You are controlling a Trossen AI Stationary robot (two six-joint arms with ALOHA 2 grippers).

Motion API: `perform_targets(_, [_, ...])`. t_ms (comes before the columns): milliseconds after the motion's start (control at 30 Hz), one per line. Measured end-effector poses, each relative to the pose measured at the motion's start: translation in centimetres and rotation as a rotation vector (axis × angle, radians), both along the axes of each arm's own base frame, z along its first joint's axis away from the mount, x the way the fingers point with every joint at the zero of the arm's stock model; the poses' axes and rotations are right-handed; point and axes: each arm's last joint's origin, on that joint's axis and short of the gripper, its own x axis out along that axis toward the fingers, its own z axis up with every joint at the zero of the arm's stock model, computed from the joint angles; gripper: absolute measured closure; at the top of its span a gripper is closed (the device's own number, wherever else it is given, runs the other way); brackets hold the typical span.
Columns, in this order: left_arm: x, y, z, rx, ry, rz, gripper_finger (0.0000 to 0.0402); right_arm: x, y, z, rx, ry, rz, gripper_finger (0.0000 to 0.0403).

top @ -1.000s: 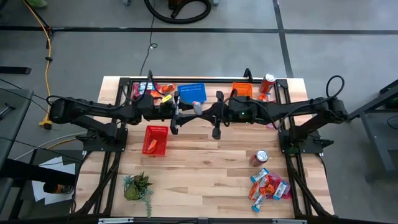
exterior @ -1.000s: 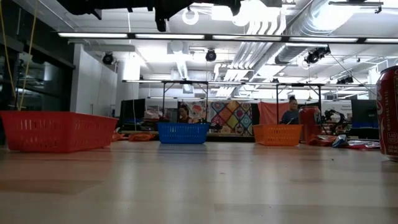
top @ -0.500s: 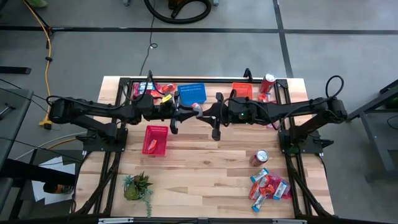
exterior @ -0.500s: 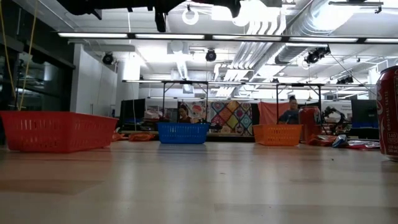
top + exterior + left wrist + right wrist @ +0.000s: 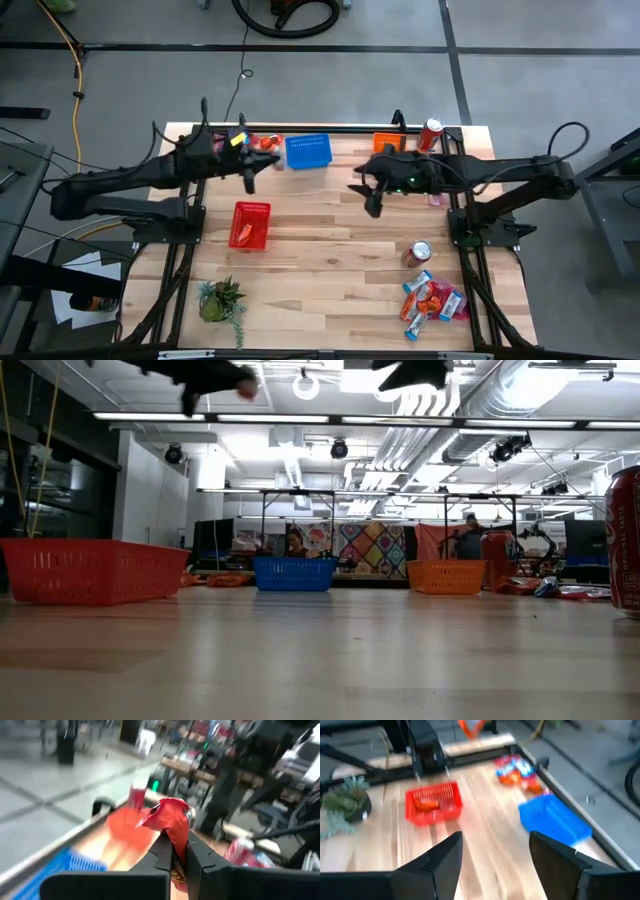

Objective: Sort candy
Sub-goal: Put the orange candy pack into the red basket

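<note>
From above, the left pincer [image 5: 249, 178] is up over the far left part of the desk [image 5: 330, 260], between the red basket [image 5: 249, 224] and the blue basket [image 5: 307, 151], and it is shut on a red candy. The right pincer [image 5: 372, 200] hangs near the middle of the desk, toward the far edge, and holds nothing. The orange basket [image 5: 388, 143] sits at the far edge with a red can [image 5: 430, 132] beside it, and another can [image 5: 419, 253] stands near the right edge. A heap of candy [image 5: 432, 298] waits in the near right corner, and a few more pieces lie at the far left corner. From desk height, both arms are high up at the top, and the blue and orange baskets stand far back, with the red basket nearer at the left. The left wrist view shows the red candy [image 5: 172, 822] pinched tight between the two dark fingers [image 5: 161, 852]. The right wrist view shows its fingers [image 5: 445, 857] wide apart with only bare wood between them. The step in hand looks like carrying the red candy to its basket. Next, the left arm likely needs to move over the red basket and let go.
</note>
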Motion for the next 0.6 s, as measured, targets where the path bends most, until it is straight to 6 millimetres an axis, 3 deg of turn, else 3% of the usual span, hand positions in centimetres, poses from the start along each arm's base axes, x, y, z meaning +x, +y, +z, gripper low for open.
perform_targets(300, [-2.8, -4.8, -3.1, -0.279, 0.166, -0.122, 0.0401, -2.3, 0.9, -0.8, 0.048, 0.169, -0.005, 0.0203])
perform_targets(600, [-4.4, -8.9, -9.6, -0.553, 0.533, -0.002, 0.0401, -2.5, 1.0, -2.5, 0.067, 0.242, -0.022, 0.0219])
